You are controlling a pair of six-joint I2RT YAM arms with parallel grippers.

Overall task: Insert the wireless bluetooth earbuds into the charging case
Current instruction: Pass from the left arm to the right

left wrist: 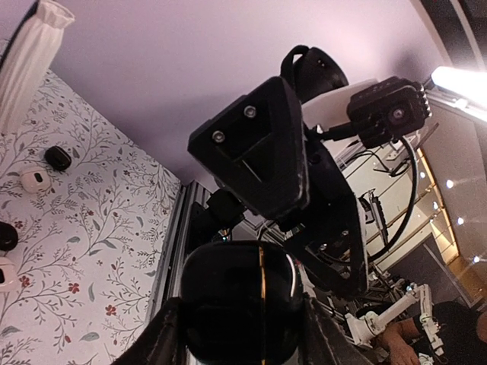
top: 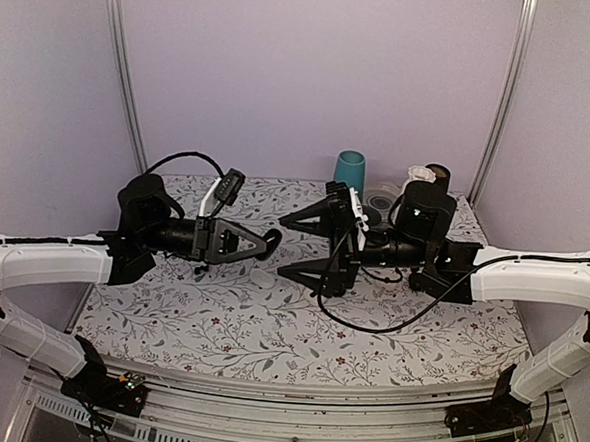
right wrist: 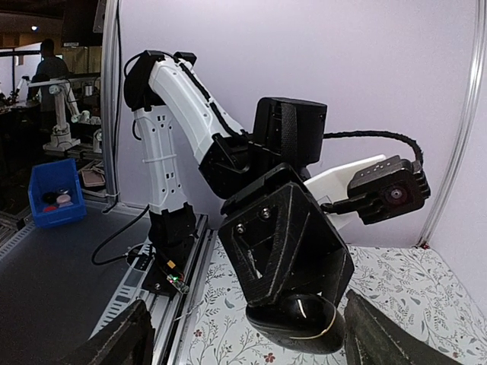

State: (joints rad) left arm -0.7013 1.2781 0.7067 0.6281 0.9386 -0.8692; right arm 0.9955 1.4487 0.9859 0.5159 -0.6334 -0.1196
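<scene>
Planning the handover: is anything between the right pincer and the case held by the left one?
Nothing visible. The open right pincer faces the black charging case clamped in the left pincer, only air between.

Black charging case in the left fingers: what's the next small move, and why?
Probably ease the right fingers forward around the black charging case. The left fingers hold it above the table, it looks shut along its seam, and the right fingers stand wide open facing it.

left arm (top: 52, 261), right arm (top: 532, 276): white shells, black joints | cables (right wrist: 373, 134): black | left end effector (top: 268, 245): black, two screws
</scene>
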